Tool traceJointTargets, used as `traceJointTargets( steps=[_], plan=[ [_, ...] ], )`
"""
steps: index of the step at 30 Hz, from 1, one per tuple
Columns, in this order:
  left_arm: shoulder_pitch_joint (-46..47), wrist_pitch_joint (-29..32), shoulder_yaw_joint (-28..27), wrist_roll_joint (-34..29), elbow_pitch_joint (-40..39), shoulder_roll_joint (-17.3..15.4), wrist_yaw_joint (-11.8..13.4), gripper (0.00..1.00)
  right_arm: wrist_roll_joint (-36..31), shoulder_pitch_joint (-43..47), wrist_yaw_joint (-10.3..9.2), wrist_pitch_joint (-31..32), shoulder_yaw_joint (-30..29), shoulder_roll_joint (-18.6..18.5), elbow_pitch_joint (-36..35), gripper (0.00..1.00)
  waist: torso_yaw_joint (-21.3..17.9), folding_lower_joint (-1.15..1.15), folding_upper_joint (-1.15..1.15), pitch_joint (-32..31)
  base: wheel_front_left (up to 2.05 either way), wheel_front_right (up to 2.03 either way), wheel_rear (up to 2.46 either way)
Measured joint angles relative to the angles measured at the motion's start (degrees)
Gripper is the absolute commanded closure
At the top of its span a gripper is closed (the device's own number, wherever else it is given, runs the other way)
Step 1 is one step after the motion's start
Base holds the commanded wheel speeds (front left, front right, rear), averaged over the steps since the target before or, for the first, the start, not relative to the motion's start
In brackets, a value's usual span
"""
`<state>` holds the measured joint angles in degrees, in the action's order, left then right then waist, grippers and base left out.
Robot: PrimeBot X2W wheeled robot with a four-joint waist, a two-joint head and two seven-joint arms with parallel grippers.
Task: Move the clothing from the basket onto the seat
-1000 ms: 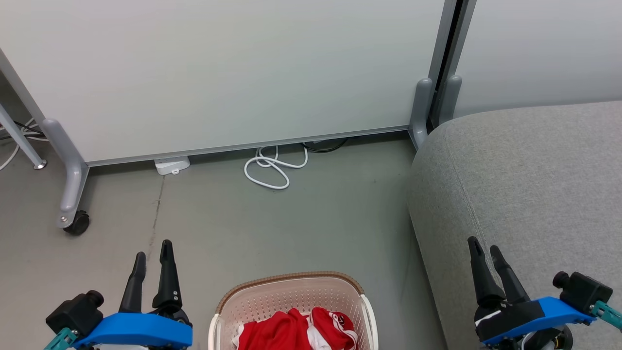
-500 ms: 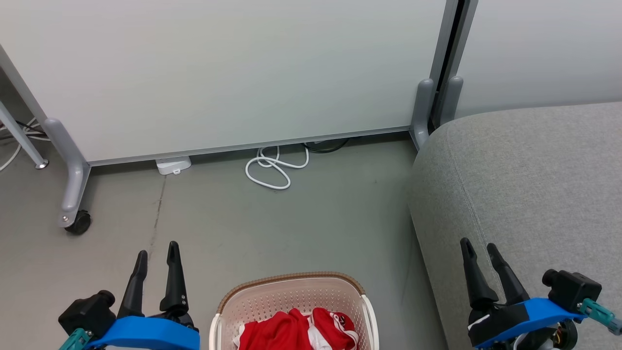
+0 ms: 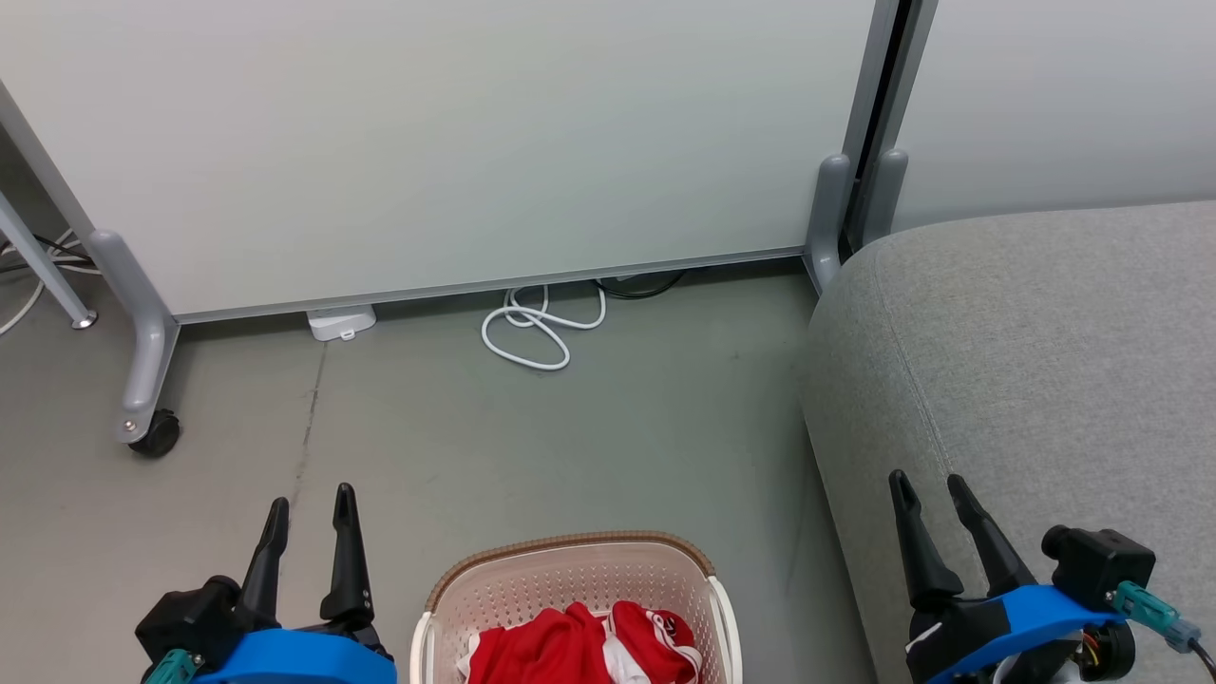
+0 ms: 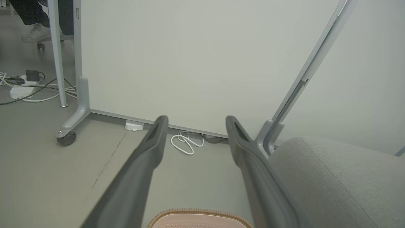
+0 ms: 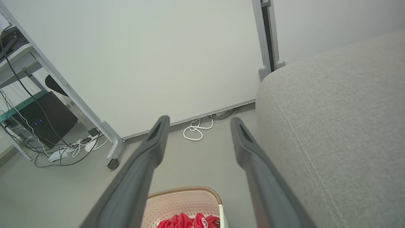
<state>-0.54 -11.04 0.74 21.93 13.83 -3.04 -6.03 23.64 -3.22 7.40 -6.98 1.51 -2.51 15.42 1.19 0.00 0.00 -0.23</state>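
The clothing (image 3: 570, 651), bright red with white trim, lies bunched inside the basket (image 3: 570, 543), reaching partway up its perforated cream walls and below the brown woven-look rim. The basket stands on the grey floor (image 3: 570, 437), well apart from the floor's far edge where the pale partition panel (image 3: 475, 142) meets it, and near the rounded side of the seat (image 3: 1045, 361) with a strip of bare floor between them. The seat's grey woven top carries no garment. The left gripper (image 3: 312, 497) hangs over the floor to the basket's left, fingers pointing toward the partition, jaws apart and holding nothing; in the left wrist view the basket's rim shows between and below the two fingers. The right gripper (image 3: 924, 478) hangs over the seat's edge nearest the basket, jaws also apart and empty; in the right wrist view its fingers frame the floor, with the basket and the red fabric low between them. A looped white cable (image 3: 537, 332) lies on the floor against the partition's foot, a small white box (image 3: 340, 323) sits to its left, and a black caster (image 3: 154, 434) carries the partition's grey leg. A person's shoe (image 4: 36, 33) shows beyond the partition.
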Motion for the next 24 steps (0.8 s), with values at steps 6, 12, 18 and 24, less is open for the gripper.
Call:
traceJointTargets(
  steps=[6, 12, 18, 24],
  plan=[
    [0.00, -0.73, 0.04, -2.37, 0.99, 0.02, 0.30, 0.00, -2.97, -0.01, 0.00, -0.16, 0.00, -0.03, 0.27, 0.00, 0.16, 0.00, 0.00, 0.00, 0.00, 0.00, 0.00],
    [0.00, -1.40, 0.19, -4.55, 2.36, 0.03, 0.43, 0.00, -5.48, -0.02, 0.00, -0.51, -0.01, -0.07, 0.32, 0.00, 0.25, 0.00, 0.00, -0.10, 0.00, 0.00, 0.00],
    [-0.13, -2.13, 0.58, -6.62, 3.08, 0.03, 0.43, 0.00, -8.02, -0.02, 0.01, -1.00, 0.08, -0.10, 0.37, 0.00, 0.35, 0.00, 0.00, -0.28, 0.00, 0.00, 0.00],
    [-0.21, -2.78, 0.91, -9.18, 3.56, 0.02, 0.43, 0.00, -10.66, -0.01, 0.01, -1.68, 0.69, -0.13, 0.42, 0.00, 0.48, 0.00, 0.00, -0.46, 0.00, 0.00, 0.00]
  ],
)
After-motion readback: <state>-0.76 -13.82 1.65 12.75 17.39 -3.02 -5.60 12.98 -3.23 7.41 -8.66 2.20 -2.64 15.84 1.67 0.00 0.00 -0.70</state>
